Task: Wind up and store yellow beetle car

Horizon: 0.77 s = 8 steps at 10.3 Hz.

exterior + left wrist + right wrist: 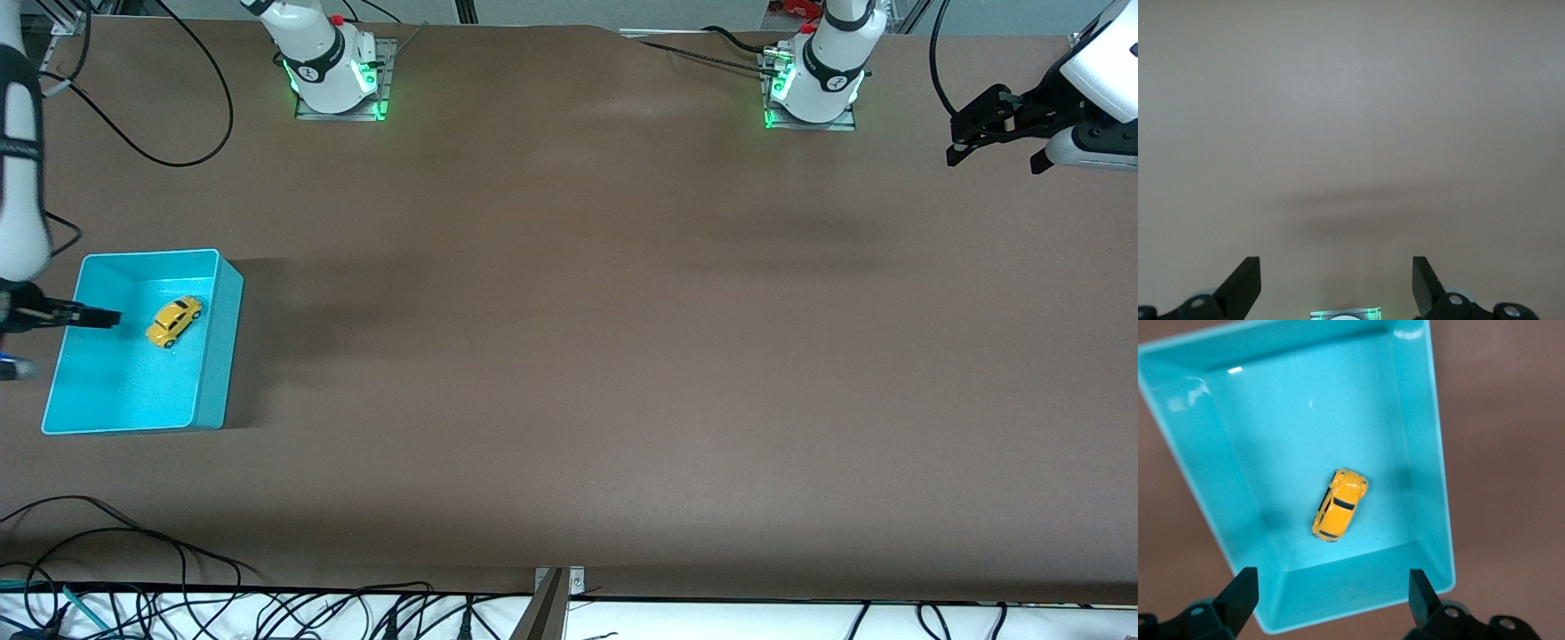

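Note:
The yellow beetle car (174, 321) (1340, 505) rests on its wheels on the floor of the turquoise bin (218, 347) (1434, 453), at the right arm's end of the table. My right gripper (73, 342) (1331, 583) hangs open above the bin's outer end, apart from the car, with nothing between its fingers. My left gripper (994, 162) (1337, 270) waits open and empty in the air over bare brown table at the left arm's end.
The two arm bases (333, 71) (813, 84) stand along the table's edge farthest from the front camera. Loose black cables (133, 569) lie along the edge nearest that camera and near the right arm's base (191, 133).

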Tool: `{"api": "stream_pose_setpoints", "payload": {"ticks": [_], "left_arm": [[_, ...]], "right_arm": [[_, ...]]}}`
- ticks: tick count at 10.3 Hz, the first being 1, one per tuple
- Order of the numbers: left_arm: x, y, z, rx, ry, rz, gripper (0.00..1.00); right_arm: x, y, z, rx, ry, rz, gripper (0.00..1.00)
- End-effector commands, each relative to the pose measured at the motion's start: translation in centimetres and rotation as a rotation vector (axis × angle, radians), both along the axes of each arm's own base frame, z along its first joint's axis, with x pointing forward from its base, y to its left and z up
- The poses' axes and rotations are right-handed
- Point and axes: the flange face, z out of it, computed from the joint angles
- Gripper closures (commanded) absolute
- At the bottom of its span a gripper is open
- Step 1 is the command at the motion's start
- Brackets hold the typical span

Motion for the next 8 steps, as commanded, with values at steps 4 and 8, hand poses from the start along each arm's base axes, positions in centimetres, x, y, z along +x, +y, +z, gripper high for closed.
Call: {"api": "stream_pose_setpoints", "payload": {"ticks": [4,8], "left_arm": [[0.1,-0.1,0.6,-0.014,0.007,0.004,0.0],[0.1,0.2,0.6,-0.014,0.007,0.01,0.0]], "right_arm": [[-1.7,11.2,14.7,0.025,-0.152,0.158,0.0],[-7.3,17.1,17.2,0.042,-0.195,0.1,0.0]]}}
